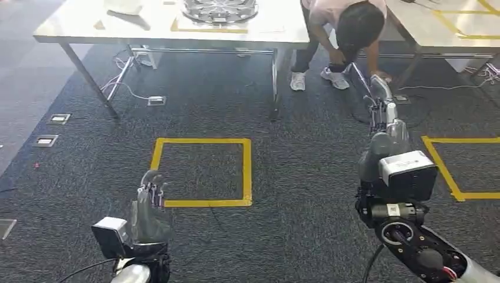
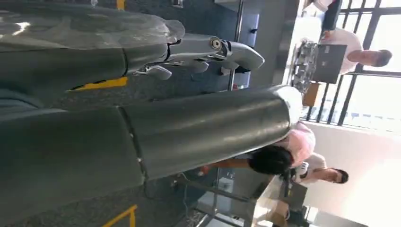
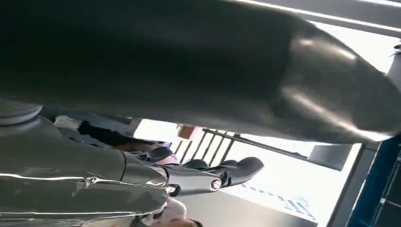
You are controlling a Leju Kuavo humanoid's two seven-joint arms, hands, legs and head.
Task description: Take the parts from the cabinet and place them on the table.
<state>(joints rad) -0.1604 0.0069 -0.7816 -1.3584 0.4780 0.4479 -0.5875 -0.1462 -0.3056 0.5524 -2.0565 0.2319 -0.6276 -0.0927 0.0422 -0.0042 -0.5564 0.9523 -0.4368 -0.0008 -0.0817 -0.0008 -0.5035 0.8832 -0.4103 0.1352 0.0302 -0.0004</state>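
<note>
Facing a grey carpet floor [image 1: 283, 153] with a yellow tape square [image 1: 203, 172], both hands raised and carrying nothing: left hand [image 1: 150, 203] with fingers [image 2: 198, 59] loosely apart, right hand [image 1: 383, 109] extended forward, also spread and empty. Lying ahead on the white tabletop [image 1: 76, 23], a round metal wheel-like part [image 1: 219, 9]. Bending down just beyond the right hand, a person [image 1: 345, 35]. Risking, on any forward step or reach, striking that person or the table leg [image 1: 275, 82]; no cabinet showing, so no telling where remaining parts are waiting.
</note>
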